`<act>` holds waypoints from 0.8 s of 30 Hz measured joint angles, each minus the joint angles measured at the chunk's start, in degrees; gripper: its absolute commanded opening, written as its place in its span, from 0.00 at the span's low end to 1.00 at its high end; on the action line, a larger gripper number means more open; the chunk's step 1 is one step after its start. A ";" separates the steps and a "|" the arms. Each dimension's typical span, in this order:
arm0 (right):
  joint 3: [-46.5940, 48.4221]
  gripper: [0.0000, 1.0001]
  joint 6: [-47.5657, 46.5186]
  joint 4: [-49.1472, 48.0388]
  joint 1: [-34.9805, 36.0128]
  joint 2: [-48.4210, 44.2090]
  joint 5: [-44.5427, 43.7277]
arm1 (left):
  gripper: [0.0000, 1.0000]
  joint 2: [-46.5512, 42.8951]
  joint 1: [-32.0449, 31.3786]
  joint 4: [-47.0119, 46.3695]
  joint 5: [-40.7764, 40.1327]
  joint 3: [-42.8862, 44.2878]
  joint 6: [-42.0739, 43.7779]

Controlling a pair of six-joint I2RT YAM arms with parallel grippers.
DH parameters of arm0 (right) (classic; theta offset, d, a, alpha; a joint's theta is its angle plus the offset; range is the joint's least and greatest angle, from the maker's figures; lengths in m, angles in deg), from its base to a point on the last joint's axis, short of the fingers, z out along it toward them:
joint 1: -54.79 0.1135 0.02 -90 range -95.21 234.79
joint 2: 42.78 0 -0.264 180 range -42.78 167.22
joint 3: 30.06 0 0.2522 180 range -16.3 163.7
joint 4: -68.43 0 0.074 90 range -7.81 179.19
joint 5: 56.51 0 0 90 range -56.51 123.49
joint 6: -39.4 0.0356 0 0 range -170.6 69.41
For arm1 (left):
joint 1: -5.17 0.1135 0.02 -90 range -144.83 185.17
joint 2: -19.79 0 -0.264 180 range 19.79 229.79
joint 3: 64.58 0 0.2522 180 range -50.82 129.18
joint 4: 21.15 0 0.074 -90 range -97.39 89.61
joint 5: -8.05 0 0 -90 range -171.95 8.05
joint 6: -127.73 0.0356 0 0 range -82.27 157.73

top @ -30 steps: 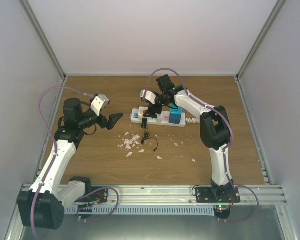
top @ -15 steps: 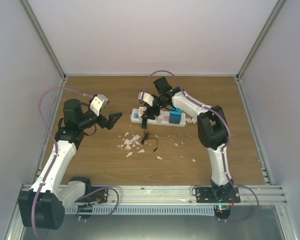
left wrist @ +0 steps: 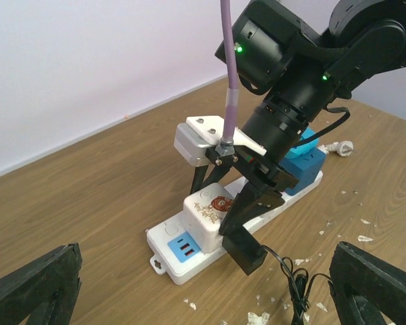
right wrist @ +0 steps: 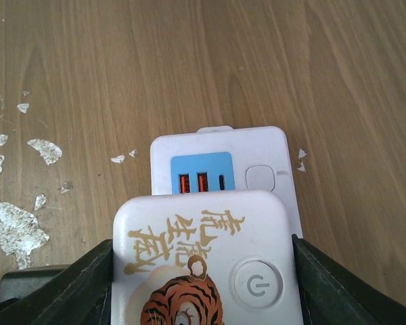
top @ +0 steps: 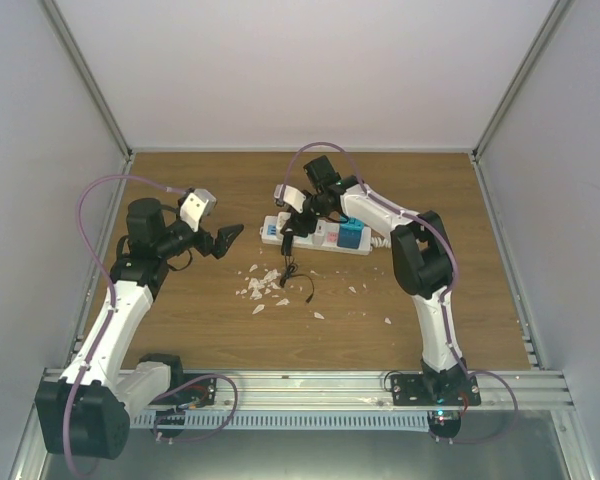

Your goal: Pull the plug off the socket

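Observation:
The socket, a long white power strip [top: 271,232], lies mid-table; it also shows in the left wrist view [left wrist: 179,257] and the right wrist view [right wrist: 271,145]. A white cube plug with a tiger print [left wrist: 210,206] [right wrist: 203,257] sits in it near its left end. My right gripper [top: 299,222] [right wrist: 203,271] comes down from above, with a finger pressed on each side of that cube. A blue cube plug [top: 352,235] sits further right. My left gripper [top: 230,240] [left wrist: 203,284] is open and empty in the air, left of the strip.
A black adapter [top: 289,244] [left wrist: 243,252] with a tangled black cord [top: 302,285] lies on the table against the strip's near side. White flakes [top: 261,285] are scattered in front. The strip's coiled white cord [top: 382,240] lies at its right end.
My right gripper has shifted slightly left along the strip and settled round the white cube plug. The left arm has barely moved.

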 measured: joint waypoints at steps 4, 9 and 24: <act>-0.96 0.51 2.25 -2.19 0.07 -0.22 -1.05 | 0.99 0.15 0.00 -0.17 -0.52 -0.04 0.00; -3.61 0.42 6.27 -5.75 0.61 -1.60 -3.61 | 0.99 2.64 0.00 -0.13 -0.87 -0.04 0.42; -9.31 0.32 16.96 -12.26 1.16 -4.66 -10.78 | 0.91 15.19 -11.30 -2.82 -7.72 -0.70 0.46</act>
